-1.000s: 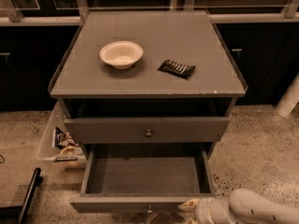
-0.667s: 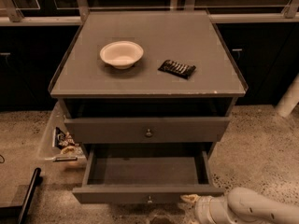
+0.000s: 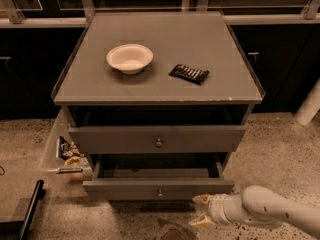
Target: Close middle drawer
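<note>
The middle drawer [image 3: 125,189] is the lower of two grey drawers that stand out from the cabinet. It has a low front with a small round knob [image 3: 160,193]. It stands out only a little, and a narrow strip of its bare grey inside [image 3: 155,173] shows. My gripper [image 3: 202,210] is on the floor side, just in front of the right end of the drawer front. Its two pale fingers [image 3: 202,199] are spread apart and hold nothing. The drawer above [image 3: 115,139] is also slightly open.
A white bowl [image 3: 129,58] and a dark snack packet [image 3: 189,73] lie on the cabinet top [image 3: 225,84]. A clear bin of small items [image 3: 66,151] sits by the cabinet's left side. A black bar [image 3: 31,211] lies on the floor at lower left. A white post [image 3: 310,104] stands at right.
The middle drawer has slid far back into the cabinet. My gripper has moved forward with it, toward the cabinet, staying at the right end of the drawer front.
</note>
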Robot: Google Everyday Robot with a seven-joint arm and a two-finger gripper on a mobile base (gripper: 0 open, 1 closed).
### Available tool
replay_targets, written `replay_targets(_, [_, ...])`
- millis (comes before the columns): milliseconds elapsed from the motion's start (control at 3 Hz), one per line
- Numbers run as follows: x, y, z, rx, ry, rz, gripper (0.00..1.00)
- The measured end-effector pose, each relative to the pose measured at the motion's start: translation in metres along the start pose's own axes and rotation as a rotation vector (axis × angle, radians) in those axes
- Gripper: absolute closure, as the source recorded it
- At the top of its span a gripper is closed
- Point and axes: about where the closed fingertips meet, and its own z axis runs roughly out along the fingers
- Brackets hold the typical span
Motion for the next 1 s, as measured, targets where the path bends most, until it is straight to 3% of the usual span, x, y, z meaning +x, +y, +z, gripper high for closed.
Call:
replay_targets(667, [-0.04,-0.096,-0.016,0.099,-0.016,-0.16,0.88])
replay_targets(1000, [-0.043,-0.109,-0.021,0.123,-0.019,-0.166,0.86])
